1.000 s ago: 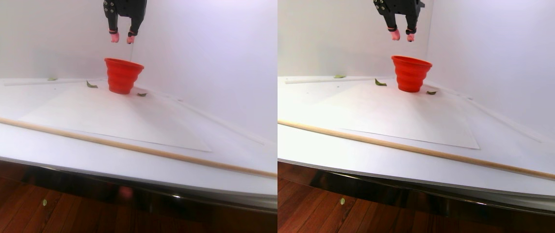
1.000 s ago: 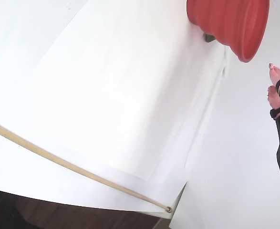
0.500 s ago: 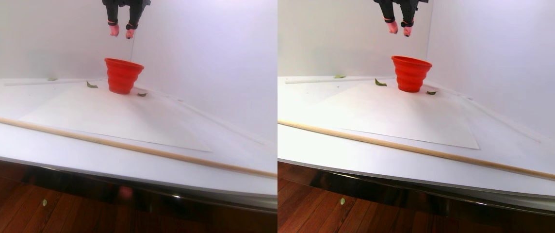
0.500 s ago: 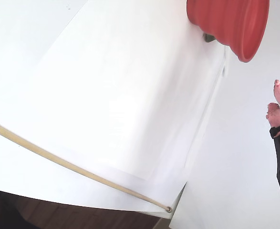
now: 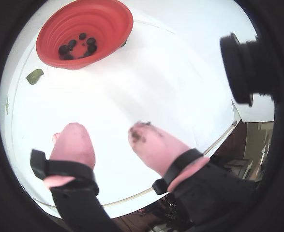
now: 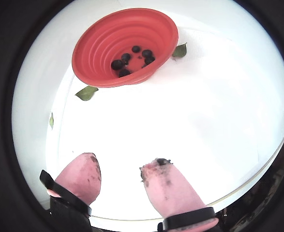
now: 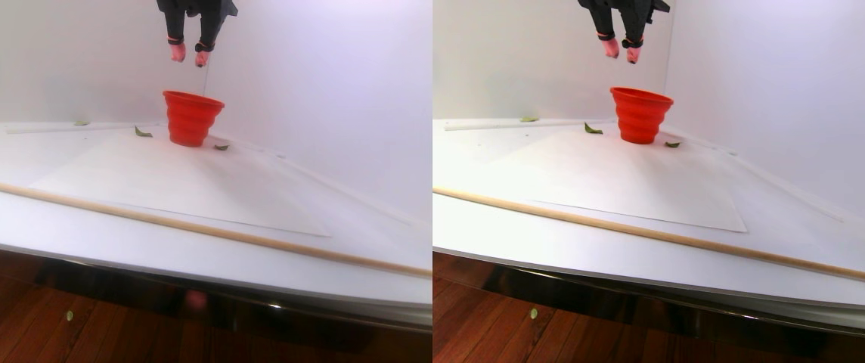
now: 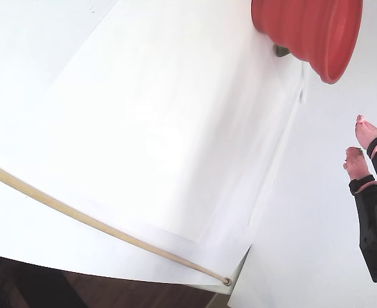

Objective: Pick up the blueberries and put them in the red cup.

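With several blueberries (image 6: 125, 60) lying inside the red cup (image 6: 103, 43) on the desk (image 6: 204, 121), none left outside; jaws parted, empty, raised above. Task looks essentially done.

— Where did your cameras sit?
— I had two fisheye wrist cameras looking down past the pink fingertips (image 6: 83, 174) at the red cup (image 5: 108, 19). The stereo pair watched low from the table's (image 7: 175, 242) front edge.
— And the fixed one?
— Close, tilted, sharing that cup (image 8: 310, 32).
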